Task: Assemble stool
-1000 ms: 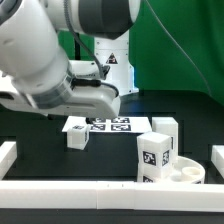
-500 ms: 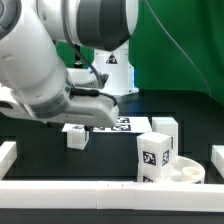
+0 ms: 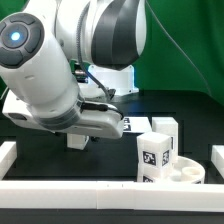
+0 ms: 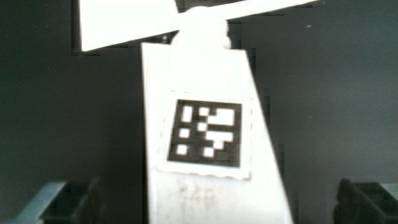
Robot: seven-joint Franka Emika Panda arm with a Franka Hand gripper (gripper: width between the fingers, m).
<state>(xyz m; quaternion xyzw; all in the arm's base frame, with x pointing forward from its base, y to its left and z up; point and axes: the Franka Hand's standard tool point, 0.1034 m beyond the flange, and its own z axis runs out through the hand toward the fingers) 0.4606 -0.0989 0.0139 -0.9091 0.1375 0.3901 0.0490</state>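
Pincer (image 4: 208, 200): spread wide. In the wrist view its two dark fingertips stand one on each side of the left leg, with a strip of black worktop showing between each tip and the leg, so nothing is pinched.
Left leg (image 4: 208, 110): a long blocky white plastic piece with flat faces and a square black-and-white tag. In the exterior view the left leg (image 3: 75, 140) sits left of centre, mostly hidden under the arm.
Arm (image 3: 60, 70): smooth, glossy white and grey shells, rounded, filling the upper left and centre of the exterior view.
Seat (image 3: 188, 172): a low round white disc with round hollows in its top, at the lower right of the exterior view.
Front leg (image 3: 153, 155): an upright tagged white block at the seat's left edge; whether it sits in a hollow I cannot tell.
Back leg (image 3: 165, 127): an upright white block just behind the front leg.
Marker board (image 3: 130, 124): thin and flat, only its right end shows past the arm.
Worktop (image 3: 110, 162): matte black.
Rails (image 3: 100, 192): long, square-edged white bars along the front and sides.
Backdrop (image 3: 185, 50): green cloth.
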